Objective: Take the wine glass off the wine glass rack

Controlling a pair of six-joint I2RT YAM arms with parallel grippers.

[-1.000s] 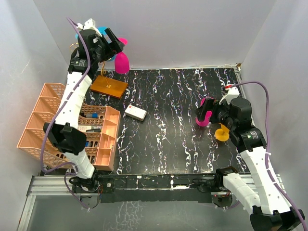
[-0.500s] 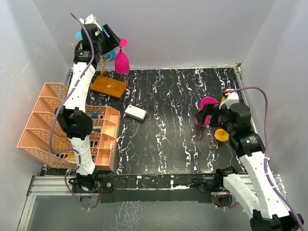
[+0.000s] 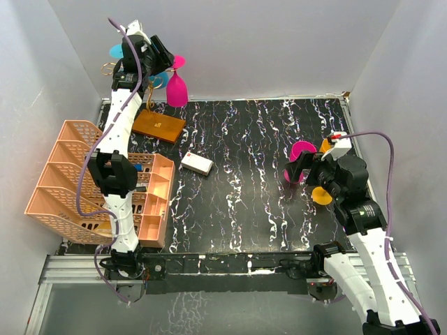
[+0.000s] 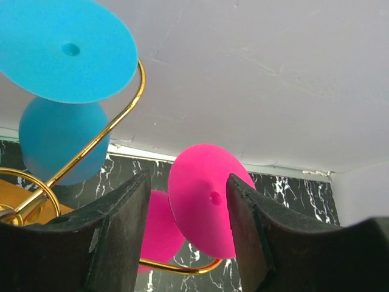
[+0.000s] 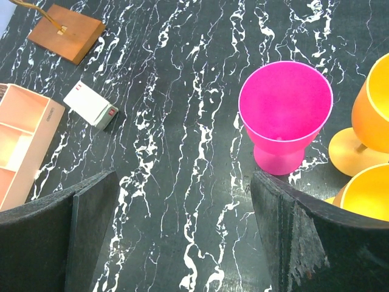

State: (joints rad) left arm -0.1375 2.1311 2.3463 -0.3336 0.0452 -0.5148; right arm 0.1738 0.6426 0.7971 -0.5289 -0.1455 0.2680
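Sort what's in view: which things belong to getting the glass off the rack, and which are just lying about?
Job: wine glass rack, hanging pink wine glass, hanging blue glass, left gripper.
Lying about: peach basket, white box, standing pink glass, orange glasses.

Peach lattice plastic basket (image 3: 49, 195) sits at left edge of black white-veined table (image 3: 244, 188); small white rectangular box (image 3: 197, 163) lies near it.

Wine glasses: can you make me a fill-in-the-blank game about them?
The hanging wine glass between the fingers of the left gripper is ___. The neighbouring glass on the gold wire rack is ___. In front of the open right gripper, a pink glass stands ___ on the table. Missing words: pink, blue, upright.
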